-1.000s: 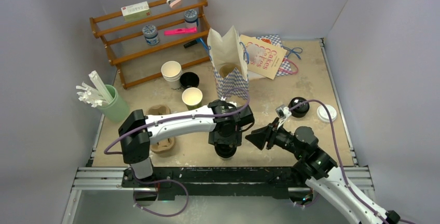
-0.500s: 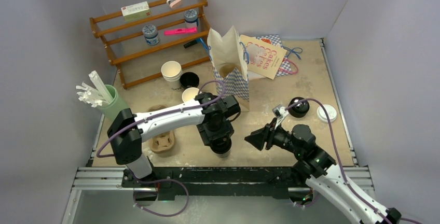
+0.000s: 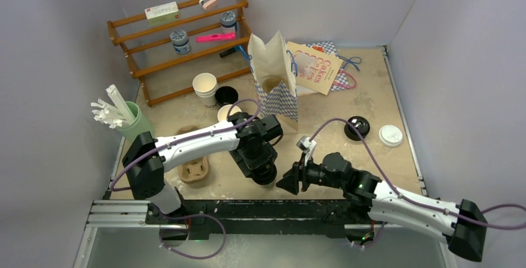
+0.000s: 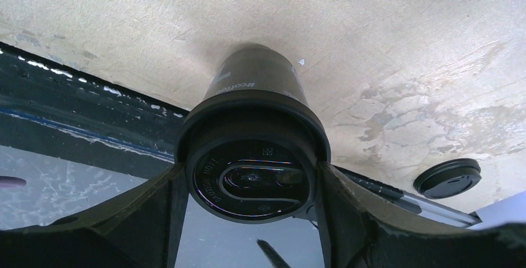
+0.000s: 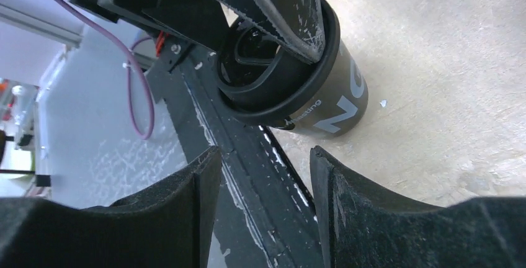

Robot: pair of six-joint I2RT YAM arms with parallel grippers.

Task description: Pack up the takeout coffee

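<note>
Low centre, the left gripper (image 4: 248,184) clasps the takeout coffee (image 4: 257,82) by its lid; lift upright, gently; right gripper (image 5: 263,175) gapes empty

Robot lab test booth: plain grey walls (image 3: 310,1), aluminium mounting rail (image 3: 111,212).

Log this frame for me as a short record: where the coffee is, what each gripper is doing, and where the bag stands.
coffee: takeout coffee, sip lid on, at the near edge of the table
left gripper: shut on the sip lid, one finger on each side
right gripper: open, empty, beside the takeout coffee, not touching it
bag: paper bag upright, mouth open, farther back on the table
lifted: no, the base is still on the table
</note>
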